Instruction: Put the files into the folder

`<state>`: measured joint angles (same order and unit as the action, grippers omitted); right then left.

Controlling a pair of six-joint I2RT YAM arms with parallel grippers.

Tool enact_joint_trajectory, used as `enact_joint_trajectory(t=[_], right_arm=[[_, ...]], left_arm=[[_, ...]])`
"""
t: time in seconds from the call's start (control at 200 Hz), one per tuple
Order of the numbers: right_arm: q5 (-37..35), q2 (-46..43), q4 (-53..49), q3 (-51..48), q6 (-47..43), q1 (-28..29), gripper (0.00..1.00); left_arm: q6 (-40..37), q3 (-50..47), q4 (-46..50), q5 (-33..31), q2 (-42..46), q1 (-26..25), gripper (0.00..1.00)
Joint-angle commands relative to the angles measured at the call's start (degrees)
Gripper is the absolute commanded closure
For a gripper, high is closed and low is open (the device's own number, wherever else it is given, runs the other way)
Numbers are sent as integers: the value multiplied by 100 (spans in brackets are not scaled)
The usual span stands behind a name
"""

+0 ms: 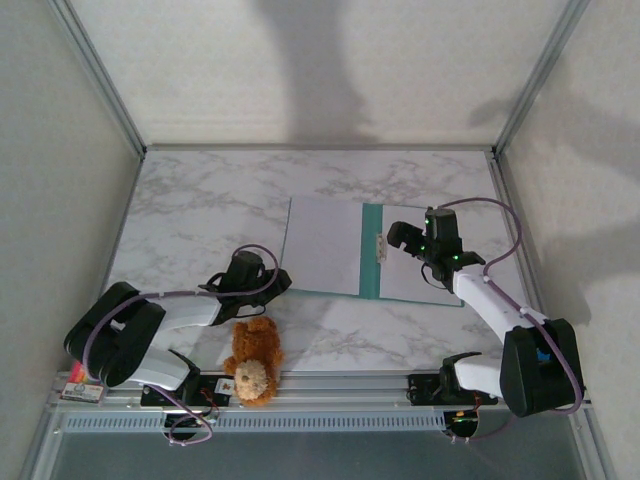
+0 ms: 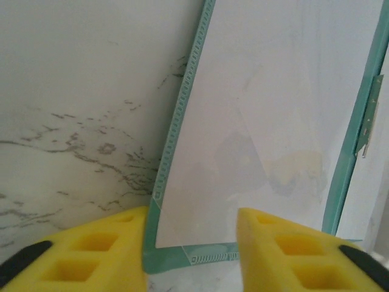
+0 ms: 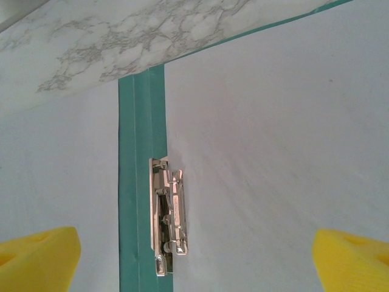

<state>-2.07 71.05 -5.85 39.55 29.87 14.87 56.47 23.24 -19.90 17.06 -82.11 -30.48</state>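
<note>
The teal folder [image 1: 371, 250] lies open in the middle of the marble table, pale inside, with a metal clip [image 3: 167, 213] beside its spine. A white file sheet [image 3: 273, 152] lies flat on the right half, its edge against the clip. My right gripper [image 1: 400, 238] hovers over the clip and spine, fingers wide open [image 3: 194, 255], nothing between them. My left gripper [image 1: 277, 283] is low at the near left corner of the left cover [image 2: 267, 91]. Its yellow fingers [image 2: 191, 243] stand apart on either side of that teal-rimmed corner.
A brown teddy bear [image 1: 253, 360] sits at the near edge between the arm bases, close to the left arm. A small box [image 1: 80, 388] lies at the near left corner. Frame posts and pale walls enclose the table on three sides.
</note>
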Motion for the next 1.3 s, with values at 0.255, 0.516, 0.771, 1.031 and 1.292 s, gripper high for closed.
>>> enact_joint_trajectory(t=[0.255, 0.516, 0.771, 1.031, 1.292], right_arm=[[-24, 110, -92, 198, 76, -6, 2], [-48, 59, -120, 194, 48, -5, 2], [-64, 3, -120, 182, 46, -8, 2], [-14, 51, -122, 202, 67, -10, 2], [9, 59, -133, 211, 72, -5, 2]], left_arm=[[-215, -151, -546, -30, 252, 171, 80], [-450, -195, -306, -114, 705, 263, 96], [-812, -21, 1388, -1054, 2021, 681, 100], [-1455, 572, 3268, -1954, 3370, 1238, 100], [-2321, 1688, 4464, -2152, 3083, 1545, 100]])
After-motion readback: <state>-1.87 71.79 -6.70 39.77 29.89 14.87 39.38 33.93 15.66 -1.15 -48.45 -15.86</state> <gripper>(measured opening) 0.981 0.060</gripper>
